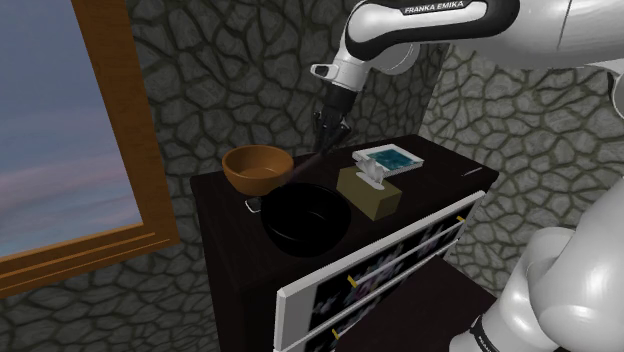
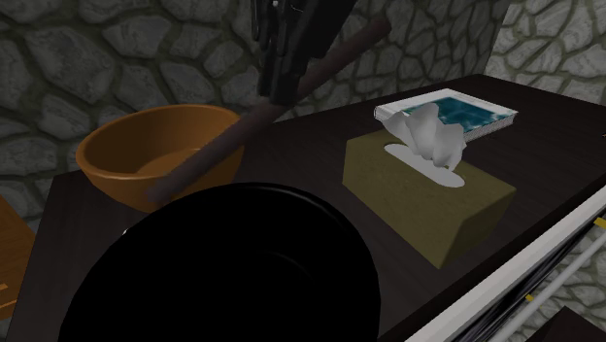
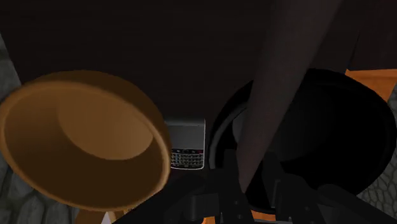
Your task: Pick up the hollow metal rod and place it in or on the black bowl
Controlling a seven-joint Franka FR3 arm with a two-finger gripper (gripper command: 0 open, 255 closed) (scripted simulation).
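The dark rod (image 2: pixel 209 155) is gripped tightly, tilted, between the fingers of the gripper (image 2: pixel 278 89). It is held in the air at the far rim of the black bowl (image 2: pixel 194 228), beside the brown bowl (image 2: pixel 105 173).

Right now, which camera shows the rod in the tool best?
The second exterior view: the dark rod shows nearly end to end, tilted, clasped by the tool. The shoulder view makes it a thin sliver under the tool; the wrist view, a foreshortened dark band.
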